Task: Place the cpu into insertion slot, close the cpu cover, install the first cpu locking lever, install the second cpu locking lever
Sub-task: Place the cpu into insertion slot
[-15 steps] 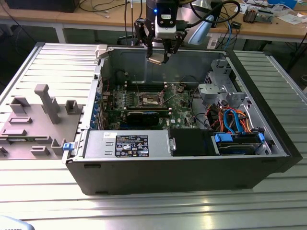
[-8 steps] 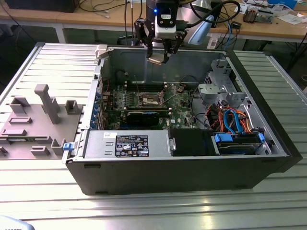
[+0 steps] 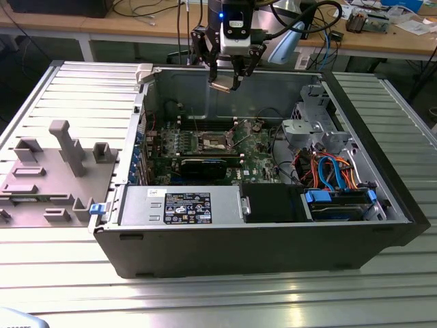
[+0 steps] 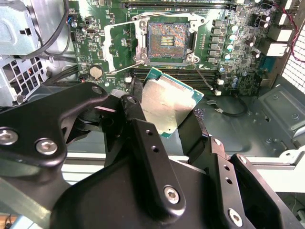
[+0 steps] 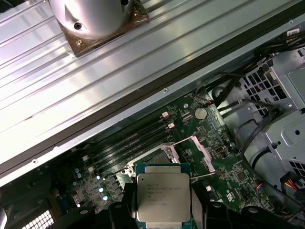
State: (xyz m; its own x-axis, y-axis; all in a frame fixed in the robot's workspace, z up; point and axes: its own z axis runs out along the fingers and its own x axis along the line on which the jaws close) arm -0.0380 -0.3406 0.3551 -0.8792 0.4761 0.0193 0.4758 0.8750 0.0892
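Gripper [image 3: 225,85] hangs over the open black metal computer case [image 3: 273,253], well above its green motherboard [image 4: 228,47], where the square, silver-rimmed insertion slot [image 4: 167,42] lies bare and the thin silvery frame of the cpu cover [image 4: 108,45] stands open; the fingers are clamped on the small flat silvery-topped cpu [image 4: 169,105], so by the look of it none of the four steps is yet done

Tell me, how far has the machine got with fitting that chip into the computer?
Nothing is fitted yet. In hand: the gripper grips the cpu above the open case. Left: the insertion slot is empty, the cpu cover is swung open, and the locking levers are unlatched.
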